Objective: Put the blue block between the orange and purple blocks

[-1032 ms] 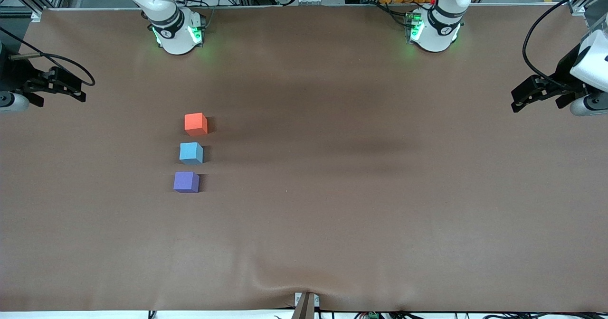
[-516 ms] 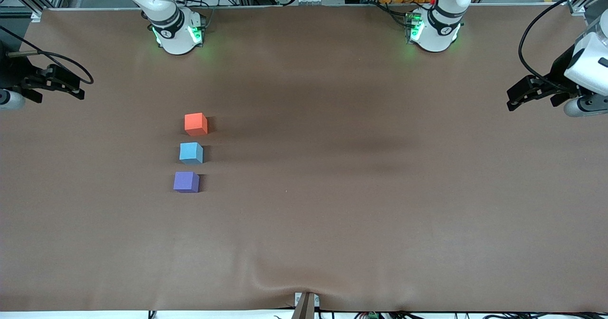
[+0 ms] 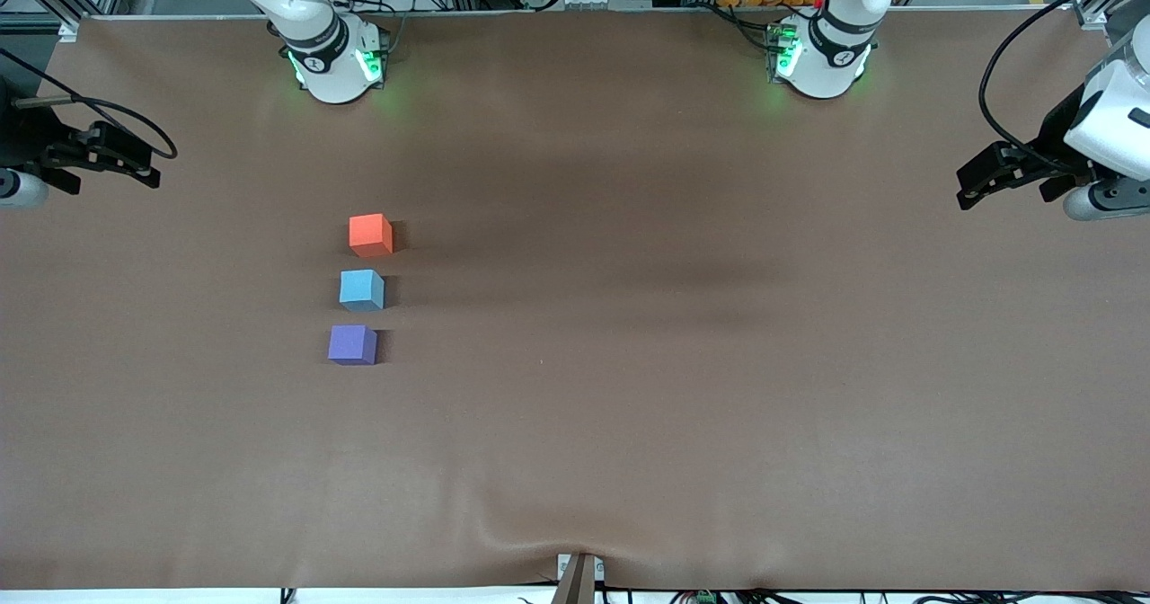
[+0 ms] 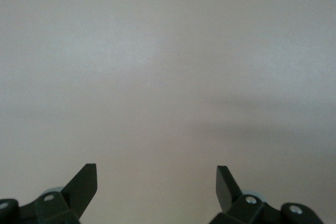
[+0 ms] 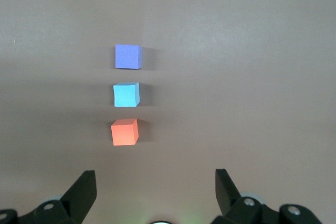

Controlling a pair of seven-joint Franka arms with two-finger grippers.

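Three cubes sit in a short line on the brown table (image 3: 683, 406), in the left-centre of the front frame. The orange block (image 3: 370, 235) is farthest from the front camera, the purple block (image 3: 352, 344) nearest, and the blue block (image 3: 361, 289) lies between them — close to each, with a slim strip of table showing on either side, touching neither. The line leans a little, the purple one shifted slightly toward the right arm's end of the table.

The right end effector (image 3: 135, 171) hangs at the left edge of the front frame, over the table's margin at the right arm's end, well apart from the blocks. Its state is hard to read from the front; the right wrist view settles it, with both fingers (image 5: 84, 190) spread wide and nothing between them. That view also takes in all three cubes, stacked up the middle of its frame: orange (image 5: 124, 132), blue (image 5: 126, 95), purple (image 5: 127, 56).

The left end effector (image 3: 975, 186) hangs at the right edge of the front frame, over the table's edge at the left arm's end. Its wrist view shows only bare table — no block at all — and its fingers (image 4: 84, 184) likewise parted and empty.
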